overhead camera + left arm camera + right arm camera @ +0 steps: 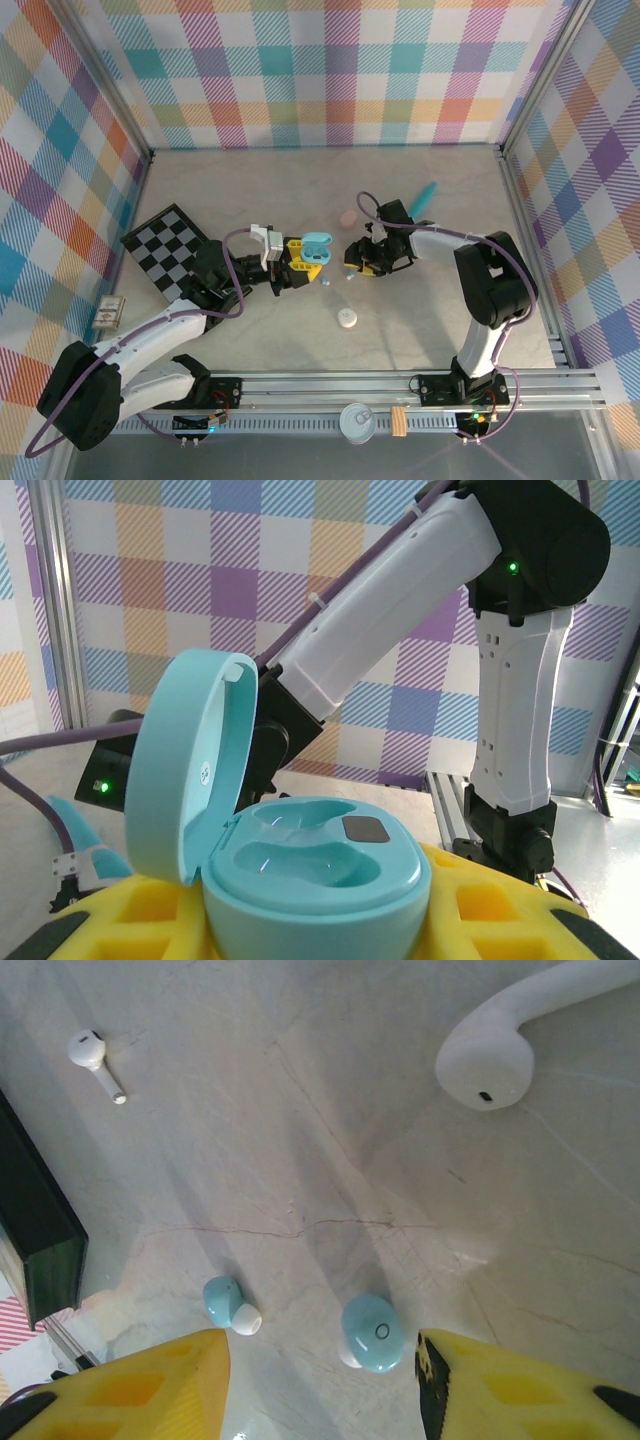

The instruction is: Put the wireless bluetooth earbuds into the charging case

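The right pincer (320, 1352) is hovering low over the pale marbled counter (300, 1140) with its two yellow fingers spread, and it is gripping nothing. A pale blue round plastic earbud (372, 1332) is lying on the counter in the gap, just beside one finger and apart from the other. In my judgement the pincer is being set astride this bud so that one squeeze would take it. A second pale blue earbud with a white tip (230, 1306) is lying just off the tip of the opposite finger, near enough to be knocked. Further out, a small white stemmed earbud (92, 1055) and a nearer white stemmed earbud (490, 1060) are lying loose and well apart.

The left pincer (318, 925) is pinching the base of a teal pebble-shaped plastic charging case (315, 865) between its yellow fingers. It is holding the case upright with the hinged teal lid (190, 765) swung open. The two moulded wells are facing up and both are showing empty. The overhead view is showing the case raised just beside the right pincer, evidently presented so that a bud has only a short way to travel.

Assessment: the pick-up is the step in hand and no bud is seated yet. The bud is small and smooth, so a grip placed off centre is risking a slip or a roll
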Controlling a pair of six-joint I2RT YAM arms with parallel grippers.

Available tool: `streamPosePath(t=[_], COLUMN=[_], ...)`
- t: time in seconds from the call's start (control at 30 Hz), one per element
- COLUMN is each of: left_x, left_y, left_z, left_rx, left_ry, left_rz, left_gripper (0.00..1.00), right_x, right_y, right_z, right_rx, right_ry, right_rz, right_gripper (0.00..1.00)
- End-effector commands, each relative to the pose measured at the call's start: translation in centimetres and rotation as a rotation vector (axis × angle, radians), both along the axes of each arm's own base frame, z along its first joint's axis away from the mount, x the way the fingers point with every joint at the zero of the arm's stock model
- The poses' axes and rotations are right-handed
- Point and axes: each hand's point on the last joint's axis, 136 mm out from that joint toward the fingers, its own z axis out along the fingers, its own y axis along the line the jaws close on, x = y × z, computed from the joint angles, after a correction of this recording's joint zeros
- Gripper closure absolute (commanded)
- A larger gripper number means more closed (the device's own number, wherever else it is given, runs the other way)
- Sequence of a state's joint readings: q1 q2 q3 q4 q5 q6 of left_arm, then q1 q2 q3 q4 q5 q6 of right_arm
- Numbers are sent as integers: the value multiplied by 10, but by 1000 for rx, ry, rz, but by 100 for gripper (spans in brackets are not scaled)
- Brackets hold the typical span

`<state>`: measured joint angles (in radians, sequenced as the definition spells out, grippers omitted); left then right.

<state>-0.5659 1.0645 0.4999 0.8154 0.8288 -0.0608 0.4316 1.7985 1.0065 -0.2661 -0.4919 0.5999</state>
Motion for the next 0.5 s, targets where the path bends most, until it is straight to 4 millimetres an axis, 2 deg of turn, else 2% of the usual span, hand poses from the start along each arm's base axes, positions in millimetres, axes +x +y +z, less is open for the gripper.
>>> streamPosePath(t=[0.0, 0.47], left_x=[-4, -4], left_y=[4, 4], left_z=[11, 9], left_rx=[-30, -28], left_ry=[-47, -43], left_rz=[-6, -8], left_gripper=[73, 73], right_x=[6, -1], right_y=[10, 17], right_z=[4, -4], right_rx=[40, 73], right_ry=[0, 34], right_rz=[9, 24], right_gripper=[49, 55])
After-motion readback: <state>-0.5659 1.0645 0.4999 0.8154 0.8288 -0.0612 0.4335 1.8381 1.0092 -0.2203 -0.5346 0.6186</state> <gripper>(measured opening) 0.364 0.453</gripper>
